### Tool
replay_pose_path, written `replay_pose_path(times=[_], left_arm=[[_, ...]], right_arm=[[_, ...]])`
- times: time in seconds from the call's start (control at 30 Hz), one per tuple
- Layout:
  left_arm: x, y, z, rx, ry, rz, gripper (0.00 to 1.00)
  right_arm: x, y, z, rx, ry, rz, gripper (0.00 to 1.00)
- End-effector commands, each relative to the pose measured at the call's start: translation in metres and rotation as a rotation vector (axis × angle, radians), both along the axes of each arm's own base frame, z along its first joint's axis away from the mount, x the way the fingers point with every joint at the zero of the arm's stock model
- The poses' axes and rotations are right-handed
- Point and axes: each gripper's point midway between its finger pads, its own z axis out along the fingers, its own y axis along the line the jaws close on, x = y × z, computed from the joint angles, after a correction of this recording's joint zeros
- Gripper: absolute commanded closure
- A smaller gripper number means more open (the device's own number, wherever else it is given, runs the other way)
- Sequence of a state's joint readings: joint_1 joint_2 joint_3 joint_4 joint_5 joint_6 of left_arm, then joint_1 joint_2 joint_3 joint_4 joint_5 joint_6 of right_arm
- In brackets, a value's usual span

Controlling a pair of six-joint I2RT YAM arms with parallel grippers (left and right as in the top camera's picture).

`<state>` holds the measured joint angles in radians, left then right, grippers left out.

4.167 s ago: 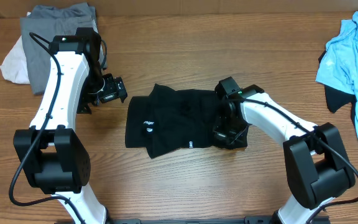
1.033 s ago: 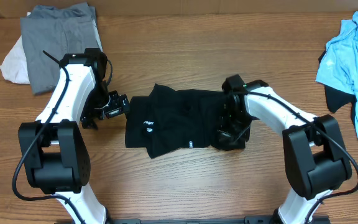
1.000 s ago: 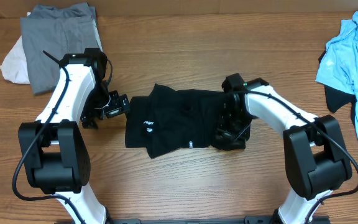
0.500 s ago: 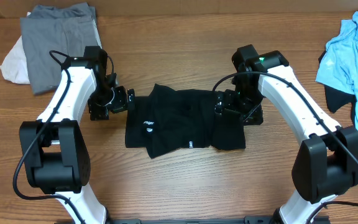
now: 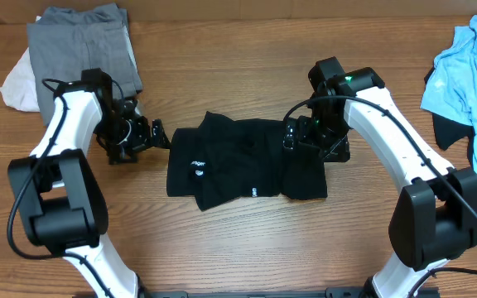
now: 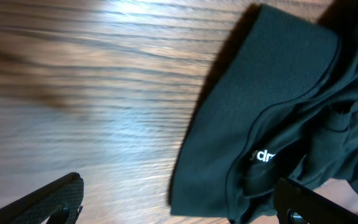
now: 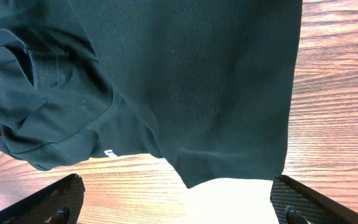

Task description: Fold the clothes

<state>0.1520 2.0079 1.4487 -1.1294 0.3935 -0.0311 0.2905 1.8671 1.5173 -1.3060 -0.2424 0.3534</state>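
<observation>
At the centre of the brown wooden table [image 5: 238,248] lies the black short-sleeved fabric shirt [image 5: 238,161], partly folded and bunched. The left gripper [image 5: 149,135] stands just beside its left edge, jaws wide apart and empty. The right gripper [image 5: 306,141] is over its right part, jaws wide apart, apparently clear of the cloth. A folded grey garment [image 5: 77,50] lies far left and a crumpled light blue garment [image 5: 470,83] far right.

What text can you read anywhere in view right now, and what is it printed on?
"dr": white lettering on the black shirt, left wrist view; the rest is lost in a fold, so the reading is unsure.
"roger": left white mark on the shirt, overhead view.
Too small to read, overhead view: front-edge white mark on the shirt.
Mostly hidden, unreadable: white sliver at a shirt hem, right wrist view.
</observation>
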Motion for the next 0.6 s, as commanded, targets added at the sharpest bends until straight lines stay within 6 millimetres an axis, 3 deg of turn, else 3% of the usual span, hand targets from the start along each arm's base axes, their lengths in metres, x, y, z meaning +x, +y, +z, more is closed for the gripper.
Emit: replay_pose_path(times=[0.0, 0.4, 0.57], left_arm=[[-0.004, -0.013, -0.012, -0.082, 0.023, -0.043, 0.0], [-0.026, -0.02, -0.06, -0.12, 0.199, -0.045, 0.01], [-0.039, -0.041, -0.085, -0.144, 0.285, -0.091, 0.01]], right_arm=[[0.007, 0.0, 0.013, 0.005, -0.054, 0.013, 0.0], [0.01, 0.001, 0.013, 0.011, -0.07, 0.013, 0.0], [0.013, 0.002, 0.013, 0.014, -0.079, 0.013, 0.0]])
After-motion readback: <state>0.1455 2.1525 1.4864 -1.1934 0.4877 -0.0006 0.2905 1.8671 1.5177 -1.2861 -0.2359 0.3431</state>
